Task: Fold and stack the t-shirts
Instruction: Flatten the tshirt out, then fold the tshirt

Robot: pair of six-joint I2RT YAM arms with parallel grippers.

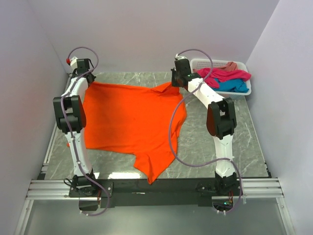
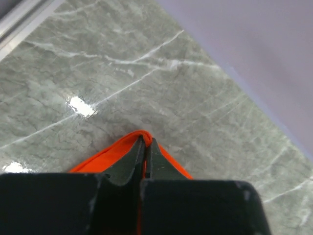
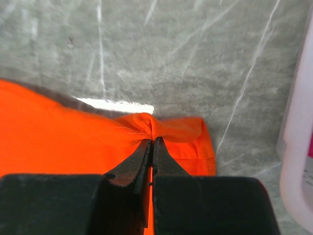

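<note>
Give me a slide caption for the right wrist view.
Right gripper pinching a bunched edge of the orange t-shirt over the grey marble table, white basket at right.

orange tee point(image 1: 132, 122), matt cloth, glossy marble-look tbl point(image 1: 205, 142), plastic basket point(image 1: 239, 93)

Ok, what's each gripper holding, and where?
Both hold the orange t-shirt: the left gripper pinches its far-left corner, the right gripper a bunched fold at its far-right edge.
</note>
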